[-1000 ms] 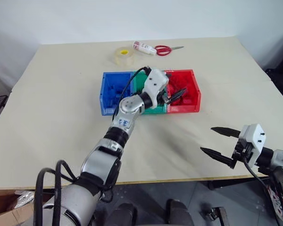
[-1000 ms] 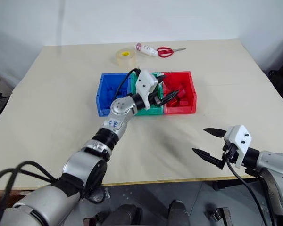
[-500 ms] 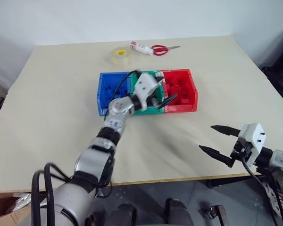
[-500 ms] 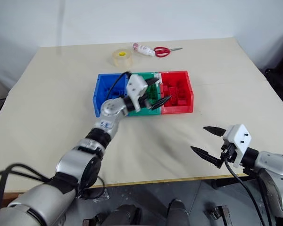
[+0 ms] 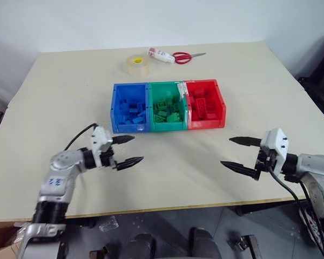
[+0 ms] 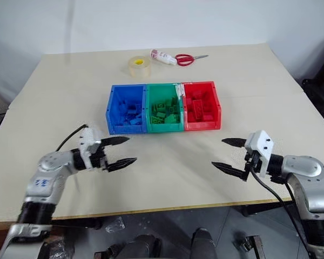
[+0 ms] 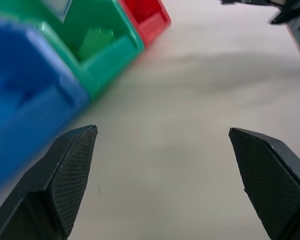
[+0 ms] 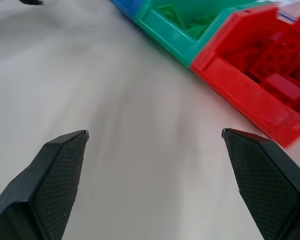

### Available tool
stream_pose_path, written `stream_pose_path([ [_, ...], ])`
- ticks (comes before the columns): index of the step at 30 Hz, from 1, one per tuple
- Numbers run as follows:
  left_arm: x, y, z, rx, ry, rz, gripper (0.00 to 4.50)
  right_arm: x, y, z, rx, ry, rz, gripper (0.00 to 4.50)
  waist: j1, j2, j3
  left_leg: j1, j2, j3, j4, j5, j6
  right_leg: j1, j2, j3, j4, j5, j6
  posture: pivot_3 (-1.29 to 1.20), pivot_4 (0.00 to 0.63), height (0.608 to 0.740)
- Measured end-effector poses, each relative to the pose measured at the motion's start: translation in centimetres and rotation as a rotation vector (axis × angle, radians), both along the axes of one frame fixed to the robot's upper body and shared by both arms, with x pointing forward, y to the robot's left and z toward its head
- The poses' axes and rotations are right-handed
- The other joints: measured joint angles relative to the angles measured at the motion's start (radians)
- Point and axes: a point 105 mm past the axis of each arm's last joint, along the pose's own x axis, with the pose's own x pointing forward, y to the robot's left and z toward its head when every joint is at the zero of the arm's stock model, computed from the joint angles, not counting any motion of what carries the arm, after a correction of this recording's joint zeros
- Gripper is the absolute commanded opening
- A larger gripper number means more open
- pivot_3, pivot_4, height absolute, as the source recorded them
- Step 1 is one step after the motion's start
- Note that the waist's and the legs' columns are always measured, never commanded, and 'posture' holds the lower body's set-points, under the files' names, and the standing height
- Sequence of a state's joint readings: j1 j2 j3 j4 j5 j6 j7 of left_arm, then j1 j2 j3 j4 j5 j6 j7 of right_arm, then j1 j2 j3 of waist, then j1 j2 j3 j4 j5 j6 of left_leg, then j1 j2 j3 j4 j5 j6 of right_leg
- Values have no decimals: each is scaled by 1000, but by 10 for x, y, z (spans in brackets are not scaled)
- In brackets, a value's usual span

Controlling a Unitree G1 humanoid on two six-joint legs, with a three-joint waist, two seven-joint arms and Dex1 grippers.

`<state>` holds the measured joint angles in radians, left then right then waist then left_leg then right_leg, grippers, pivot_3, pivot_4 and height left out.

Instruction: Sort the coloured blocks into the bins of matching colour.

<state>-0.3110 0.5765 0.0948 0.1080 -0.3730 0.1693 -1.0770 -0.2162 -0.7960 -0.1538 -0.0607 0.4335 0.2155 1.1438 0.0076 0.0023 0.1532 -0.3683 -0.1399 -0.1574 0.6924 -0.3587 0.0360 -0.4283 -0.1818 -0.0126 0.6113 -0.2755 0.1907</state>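
While both arms hang low over the near edge, the scene reads as follows, every place given from the bins

Head views, surface: table (image 5: 59, 108) pale beige and matt, its near edge running across the bottom; white wall behind it, dark grey floor under the near edge
Head views, bins (image 5: 167, 127): three joined trays in a row at mid-table, blue on the robot's left, green in the middle, red on its right
Head views, coloured blocks: blue bricks (image 5: 130, 110) lie in the blue tray, green bricks (image 5: 167, 109) in the green tray, red bricks (image 5: 204, 107) in the red tray; no brick can be made out on the bare table
Head views, beyond the bins: tape roll (image 5: 137, 64) just past the blue tray's far side; red-handled scissors (image 5: 184, 55) farther back, with a small white tube (image 5: 161, 54) touching them
Head views, left gripper (image 5: 128, 150): nearer than the blue tray, apart from it, jaws spread wide and holding nothing
Head views, right gripper (image 5: 238, 153): nearer than the red tray and off to its right, jaws spread wide and holding nothing
Left wrist view, extra detail: fingers (image 7: 70, 175) wide apart over bare table; near walls of the blue, green and red trays seen from low down, one green brick (image 7: 96, 39) inside; the other gripper's dark tips at a far corner
Right wrist view, extra detail: fingers (image 8: 55, 170) wide apart over bare table; the red tray's near corner (image 8: 250, 95) close by with studded red bricks (image 8: 285, 87) inside, green tray next to it, a sliver of blue past that
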Motion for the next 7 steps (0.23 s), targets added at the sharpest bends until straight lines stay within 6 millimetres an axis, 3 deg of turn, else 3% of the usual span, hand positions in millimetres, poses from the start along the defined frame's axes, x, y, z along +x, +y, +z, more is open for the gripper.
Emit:
stream_pose_path([
  [7, -2, 32, 8, 20, -31, 94, 4484, 10, -4, -4, -31, 26, 30, 4500, 5, 0, 0, 0, 0, 1, 0, 0, 0, 0, 0, 0, 0, 0, 0, 0, 150, 740],
])
